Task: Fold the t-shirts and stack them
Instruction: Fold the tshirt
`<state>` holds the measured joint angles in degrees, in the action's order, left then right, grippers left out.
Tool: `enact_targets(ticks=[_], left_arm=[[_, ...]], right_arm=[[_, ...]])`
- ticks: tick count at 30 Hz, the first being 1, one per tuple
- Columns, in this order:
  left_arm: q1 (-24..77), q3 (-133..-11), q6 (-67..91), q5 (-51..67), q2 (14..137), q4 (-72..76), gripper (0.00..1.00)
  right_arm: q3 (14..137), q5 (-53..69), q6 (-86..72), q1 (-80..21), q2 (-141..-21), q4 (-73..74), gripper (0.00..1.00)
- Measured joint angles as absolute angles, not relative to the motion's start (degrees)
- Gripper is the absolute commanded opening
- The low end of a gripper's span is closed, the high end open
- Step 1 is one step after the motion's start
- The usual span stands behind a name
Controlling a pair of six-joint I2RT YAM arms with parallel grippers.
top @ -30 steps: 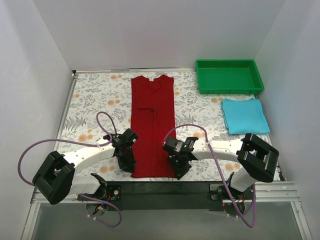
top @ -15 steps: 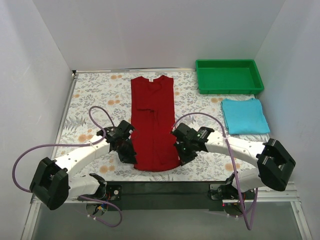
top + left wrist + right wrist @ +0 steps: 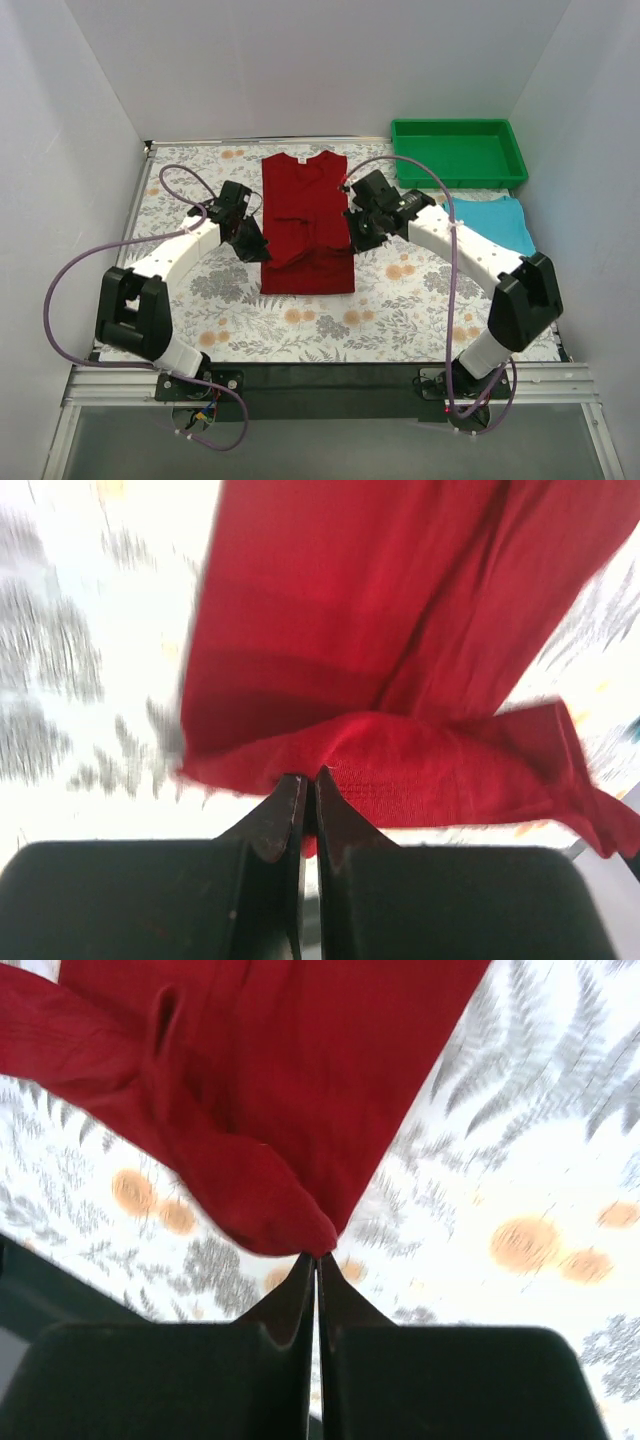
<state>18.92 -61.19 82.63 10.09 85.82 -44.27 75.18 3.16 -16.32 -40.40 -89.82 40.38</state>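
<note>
The dark red t-shirt (image 3: 305, 200) lies lengthwise on the floral tablecloth, its bottom hem lifted and doubled back over its middle. My left gripper (image 3: 257, 246) is shut on the hem's left corner; the red cloth (image 3: 420, 770) bunches at the fingertips in the left wrist view. My right gripper (image 3: 353, 238) is shut on the hem's right corner, with a fold of red cloth (image 3: 250, 1200) held above the tablecloth in the right wrist view. The light turquoise blue t-shirt (image 3: 495, 228) lies folded at the right, partly behind the right arm.
A green plastic tray (image 3: 457, 152) stands at the back right. White walls close in the table on three sides. The floral tablecloth (image 3: 400, 300) shows bare in front of the shirt.
Both grippers have carried the red shirt's bottom hem away from the near edge towards the collar, folding the shirt over itself. The shirt now covers a shorter length.
</note>
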Motion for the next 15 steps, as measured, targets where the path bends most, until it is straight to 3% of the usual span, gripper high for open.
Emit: enact_targets(ticks=[6, 15], left_arm=[[12.6, -65.4, 80.7, 11.2, 94.6, -38.7, 0.0], [10.4, -70.9, 78.3, 14.0, 104.4, -32.0, 0.0]], right_arm=[[86.5, 1.9, -11.3, -37.1, -101.5, 39.6, 0.01], [90.4, 1.5, -8.7, -33.8, -110.0, 38.7, 0.01]])
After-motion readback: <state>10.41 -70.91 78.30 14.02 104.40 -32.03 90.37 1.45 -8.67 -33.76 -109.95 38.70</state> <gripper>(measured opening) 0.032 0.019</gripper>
